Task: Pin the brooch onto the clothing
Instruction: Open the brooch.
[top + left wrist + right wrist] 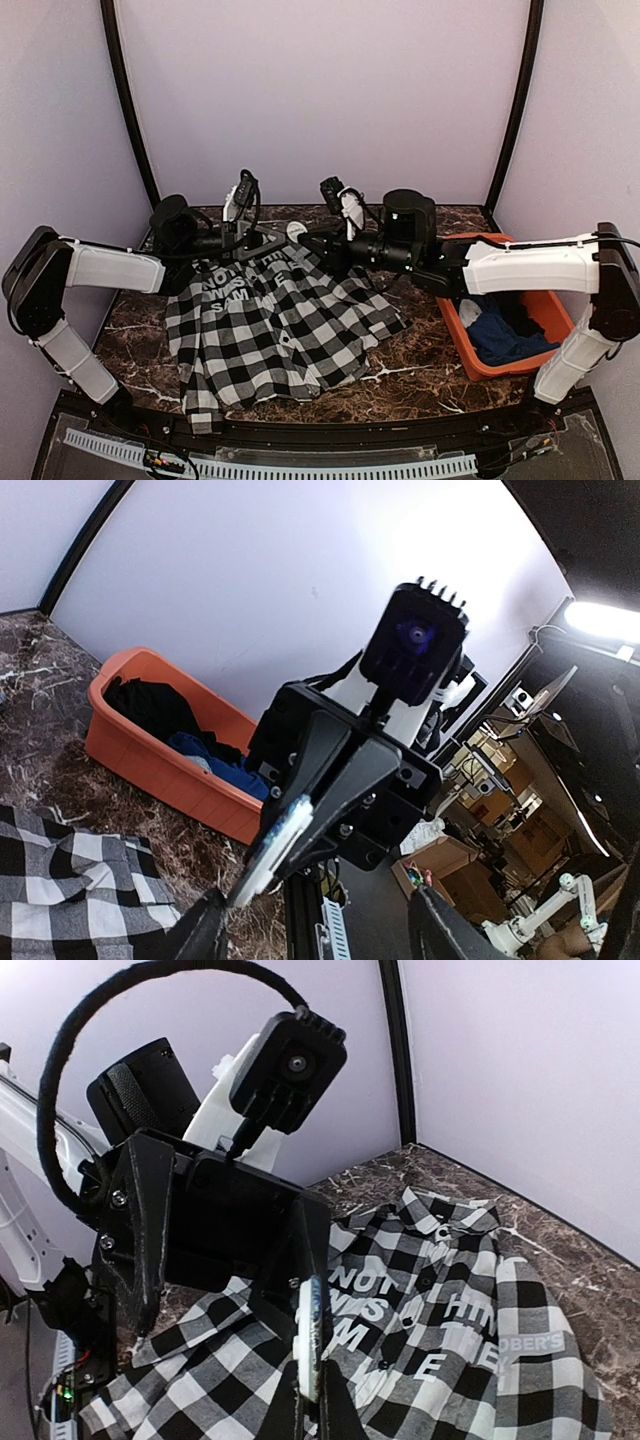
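Right gripper (311, 1407): closed on the brooch (311, 1335), a thin, flat white piece clamped edge-on between the two fingertips and projecting beyond them.

Left gripper (318, 912): jaws apart, nothing clamped. In the left wrist view one of its fingers (205, 927) sits just beside the free end of the brooch. Whether they touch cannot be told.

Brooch position: held in the air between the two grippers. They face each other tip to tip above the far edge of the clothing (290, 335), at mid-width of the table (420, 375) and toward its far side.

Clothing position: a black-and-white checked shirt spread on the table, left of centre.
- The collar points toward the far side.
- One sleeve (203, 395) reaches the near edge.
- White block lettering (232, 287) faces up on the far left part of the shirt.
- The fabric is rumpled along its right side.

Surroundings:
- The table top has a dark brown marble pattern with pale veins.
- An orange bin (462, 345) stands on the right side of the table, to the right of the shirt and apart from it.
- The bin holds a dark blue garment (500, 338) and black cloth (525, 310).
- The right arm passes above the far part of the bin.
- Pale walls (320, 90) close off the left, far and right sides.
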